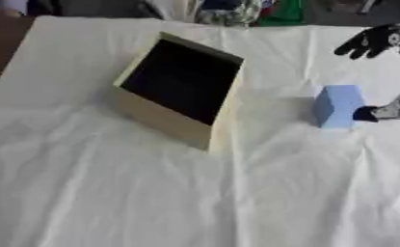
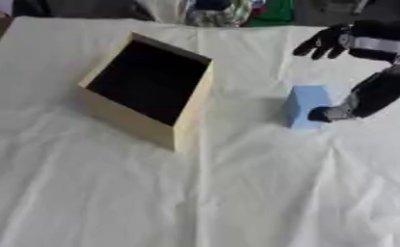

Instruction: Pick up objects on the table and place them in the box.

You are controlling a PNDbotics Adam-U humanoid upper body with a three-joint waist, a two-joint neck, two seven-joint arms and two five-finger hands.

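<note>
The blue block [image 2: 307,106] is stood near the worktop's [image 2: 236,193] right edge. It is not touched by the right hand [image 2: 331,113], thumb extended, fingers spread above, nothing enclosed. The box [image 2: 144,87] is open for loading.

White-clothed table [image 1: 110,193], tan open box [image 1: 182,89] at centre, blue block [image 2: 307,106], perhaps foam, right

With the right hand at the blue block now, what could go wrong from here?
1. The right hand is still above the blue block. A grip is not visible, so the block might slide or tip on the wrinkled white cloth.
2. The box stands apart to the left, with its opening facing up. A carried block might hit its near rim.
</note>
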